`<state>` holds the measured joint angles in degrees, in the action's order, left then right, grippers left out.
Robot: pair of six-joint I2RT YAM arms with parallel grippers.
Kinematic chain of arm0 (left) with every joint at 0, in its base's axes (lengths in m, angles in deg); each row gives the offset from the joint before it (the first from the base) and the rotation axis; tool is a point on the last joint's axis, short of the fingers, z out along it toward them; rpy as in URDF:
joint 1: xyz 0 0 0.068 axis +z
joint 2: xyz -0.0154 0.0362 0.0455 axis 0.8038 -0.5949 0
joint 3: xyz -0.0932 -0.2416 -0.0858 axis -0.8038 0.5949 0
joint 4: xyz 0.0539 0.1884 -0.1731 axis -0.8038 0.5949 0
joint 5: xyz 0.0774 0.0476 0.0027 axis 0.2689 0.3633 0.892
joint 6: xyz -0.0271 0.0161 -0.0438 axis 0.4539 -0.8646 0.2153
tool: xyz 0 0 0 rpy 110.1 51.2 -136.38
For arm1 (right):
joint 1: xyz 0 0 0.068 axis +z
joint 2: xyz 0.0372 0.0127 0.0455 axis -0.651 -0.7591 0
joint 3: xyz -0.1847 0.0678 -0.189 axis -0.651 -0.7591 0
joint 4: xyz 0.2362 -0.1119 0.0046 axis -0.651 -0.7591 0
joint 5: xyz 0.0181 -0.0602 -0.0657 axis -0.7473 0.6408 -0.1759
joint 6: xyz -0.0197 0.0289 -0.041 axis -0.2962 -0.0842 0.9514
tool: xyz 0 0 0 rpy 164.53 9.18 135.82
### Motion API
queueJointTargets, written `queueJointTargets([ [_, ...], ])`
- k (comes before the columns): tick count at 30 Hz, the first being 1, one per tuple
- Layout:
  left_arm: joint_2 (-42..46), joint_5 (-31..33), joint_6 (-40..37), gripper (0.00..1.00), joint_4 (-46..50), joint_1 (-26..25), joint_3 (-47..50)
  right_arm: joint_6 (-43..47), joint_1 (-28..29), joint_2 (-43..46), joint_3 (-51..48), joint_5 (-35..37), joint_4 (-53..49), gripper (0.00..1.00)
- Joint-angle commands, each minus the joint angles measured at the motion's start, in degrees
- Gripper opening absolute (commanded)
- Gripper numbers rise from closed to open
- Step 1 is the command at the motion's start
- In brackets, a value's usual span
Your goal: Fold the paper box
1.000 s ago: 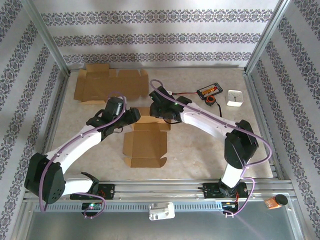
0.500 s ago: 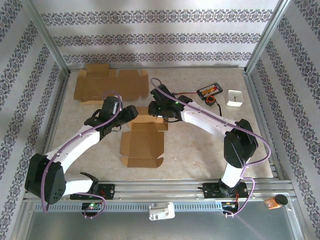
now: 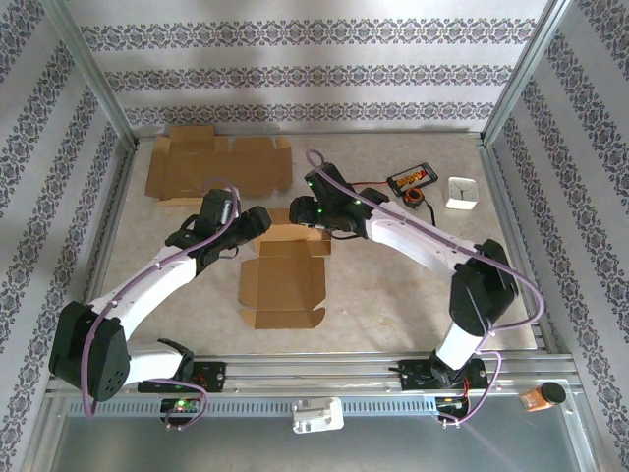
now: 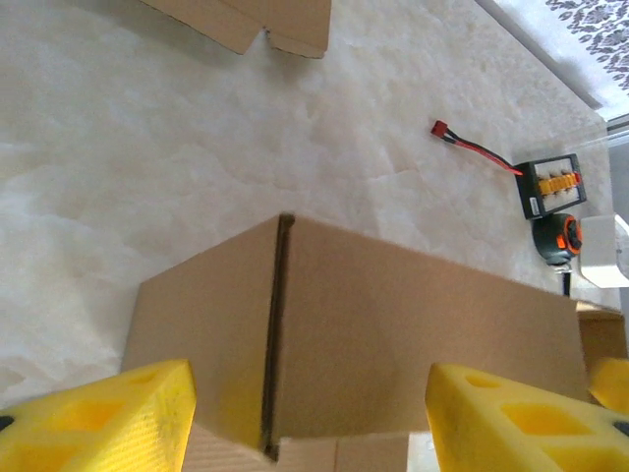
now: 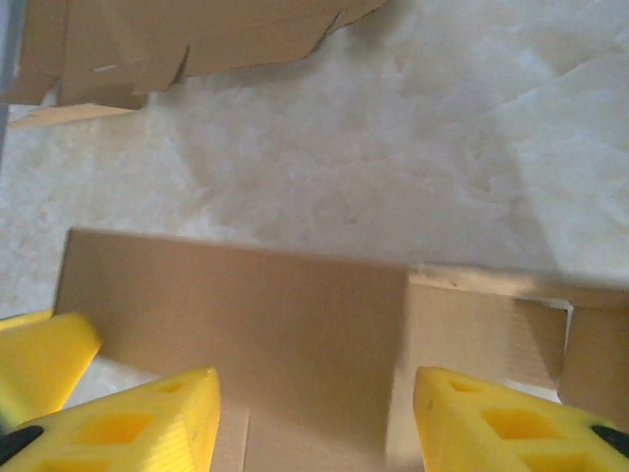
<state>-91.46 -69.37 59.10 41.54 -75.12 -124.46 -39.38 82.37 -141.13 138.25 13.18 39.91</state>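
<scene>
Since a second ago the right arm's wrist has drawn back a little toward the far side, and the paper box point(image 3: 284, 282) sits almost where it did.

From above, the box lies open on the surface point(image 3: 393, 285), partly folded, with its far flap standing up. The left fingers point(image 3: 259, 220) are just beside the flap's left end and the right fingers point(image 3: 301, 213) are beside its right end. Beyond the left fingers a second flat cardboard sheet point(image 3: 218, 165) lies well apart. Off past the right fingers are a charger point(image 3: 411, 179), a tape measure point(image 3: 417, 197) and a small white block point(image 3: 462, 192).

The left wrist camera shows both yellow fingers spread wide, gripping nothing. The brown flap fills the gap between them, with a dark crease nearer the left-hand finger. The charger and the tape measure lie beyond the right-hand finger.

The right wrist camera shows its fingers also wide and holding nothing. The flap's upper edge runs across just ahead of them, with the other sheet far beyond on the surface.
</scene>
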Motion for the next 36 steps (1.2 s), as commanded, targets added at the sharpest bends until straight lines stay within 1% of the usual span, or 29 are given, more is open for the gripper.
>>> queueJointTargets([
  [1, -0.37, 3.36, -2.89, 0.64, 3.37, 0.48, -2.12, 2.31, 0.08, 7.01, -3.08, -0.41, 1.59, 0.57],
  [3, -0.34, 3.85, -3.27, 0.63, 4.04, 0.53, -2.23, 2.18, 0.17, 10.08, -6.9, -0.2, 3.65, 0.58],
  [6, -0.42, 3.53, -2.93, 0.63, 3.5, 0.52, -2.09, 1.37, 0.3, 14.17, -14.29, -0.29, 9.79, 0.56],
  [8, -1.04, 2.99, -2.91, 0.63, 3.48, 0.5, -2.6, -0.05, 0.53, 15.89, -19.49, 1.6, 13.98, 0.55],
  [12, -2.62, 3.55, -4.04, 0.64, 6.04, 0.47, -4.74, -5.27, 1.4, 15.3, -25.08, 3.53, 18.26, 0.52],
  [14, -3.44, 4.29, -4.44, 0.66, 7.48, 0.65, -5.99, -6.24, 2.65, 13.78, -26.83, 5.26, 20.59, 0.5],
  [19, -6.05, 1.85, -5.3, 0.65, 9.5, 1.95, -8.45, -7.71, 2.99, 9.41, -27.29, 10.6, 21.99, 0.46],
  [22, -7.71, 0.17, -6.34, 0.65, 10.7, 2.8, -9.3, -6.55, 2.31, 8.52, -27.87, 14.06, 23.73, 0.47],
  [27, -9.5, -1.59, -7.3, 0.63, 10.75, 3.63, -8.85, -5.71, -1.37, 6.85, -28.28, 16.06, 24.07, 0.48],
  [29, -10.32, -2.7, -7.8, 0.62, 10.64, 3.74, -8.89, -5.4, -3.22, 6.27, -28.67, 16.66, 24.56, 0.5],
  [32, -11.39, -3.94, -8.28, 0.62, 10.99, 3.94, -9.07, -6.46, -5.68, 5.54, -28.94, 19.11, 23.92, 0.5],
  [34, -11.6, -4.31, -8.23, 0.61, 10.87, 3.98, -9.08, -5.02, -6.76, 4.45, -28.49, 17.92, 24.04, 0.51],
  [36, -11.67, -4.4, -8.39, 0.61, 10.64, 4.09, -9.07, 0.97, -6.85, 3.31, -27.75, 13.98, 25.31, 0.59],
])
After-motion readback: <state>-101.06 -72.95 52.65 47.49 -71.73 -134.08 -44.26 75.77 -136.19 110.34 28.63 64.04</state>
